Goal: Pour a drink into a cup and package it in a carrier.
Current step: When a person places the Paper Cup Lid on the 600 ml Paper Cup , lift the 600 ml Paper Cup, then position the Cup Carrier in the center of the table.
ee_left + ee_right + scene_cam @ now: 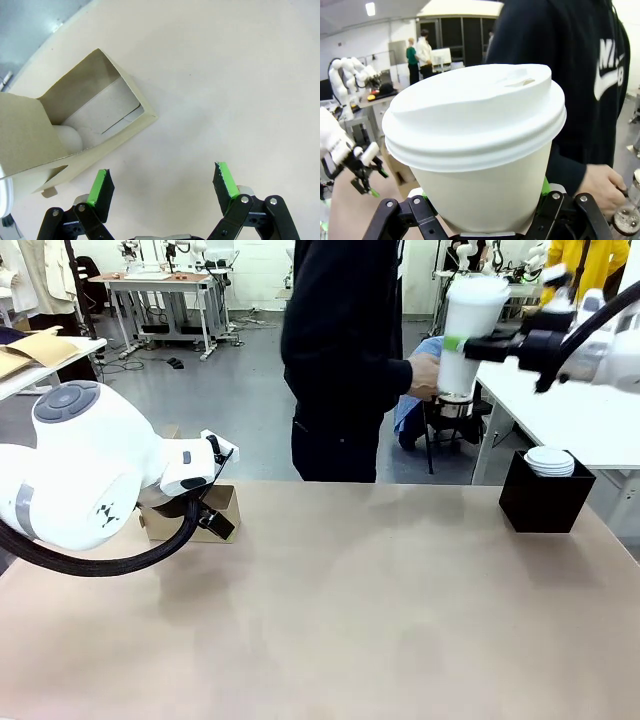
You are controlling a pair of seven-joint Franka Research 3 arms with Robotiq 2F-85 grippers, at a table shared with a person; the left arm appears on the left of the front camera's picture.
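My right gripper [462, 343] is shut on a tall white paper cup [470, 325] with a white lid and holds it upright, high above the table's far right. In the right wrist view the cup [480, 150] sits between my fingers [420, 212]. A person's hand [425, 375] is just left of the cup and holds a glass pitcher [626, 220]; I cannot make out the drink in it. The brown cardboard carrier [222, 508] stands at the table's left. My left gripper [164, 182] hovers open just beside the carrier [75, 115], with nothing between its pads.
A black square box [545, 502] with a stack of white lids [550, 461] stands at the far right of the tan table [350, 620]. The person in black [345, 350] stands at the far edge. My bulky left arm [80, 480] covers the table's left side.
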